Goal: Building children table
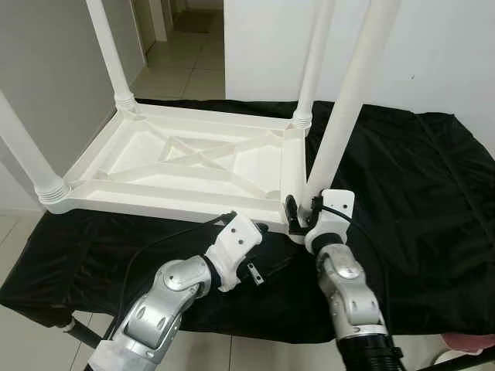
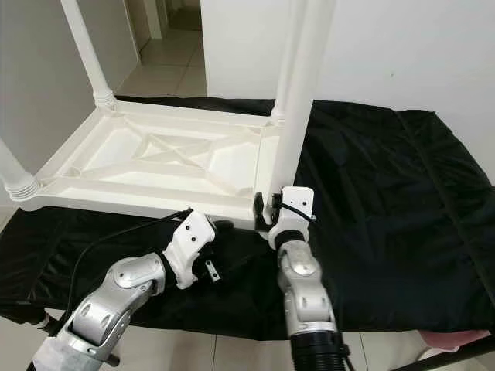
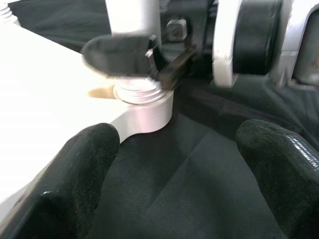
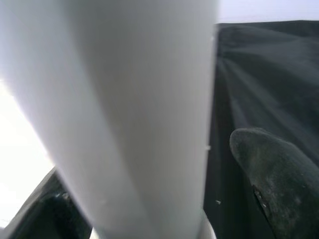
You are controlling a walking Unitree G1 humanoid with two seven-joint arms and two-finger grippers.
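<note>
A black cloth [image 1: 402,193] is spread beneath both grippers and is draped over the near edge just below them; it is creased into soft folds to the right of the right gripper. Pale floor tiles [image 1: 186,69] are seen well beyond the grippers, leading into a corridor. A white wall [image 1: 433,54] stands behind the cloth, far ahead of the right gripper.

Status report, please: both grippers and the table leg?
Right gripper around base of the near leg, leg upright in corner socket. Left gripper open beside that corner, above the black cloth. Nothing in the way.
</note>
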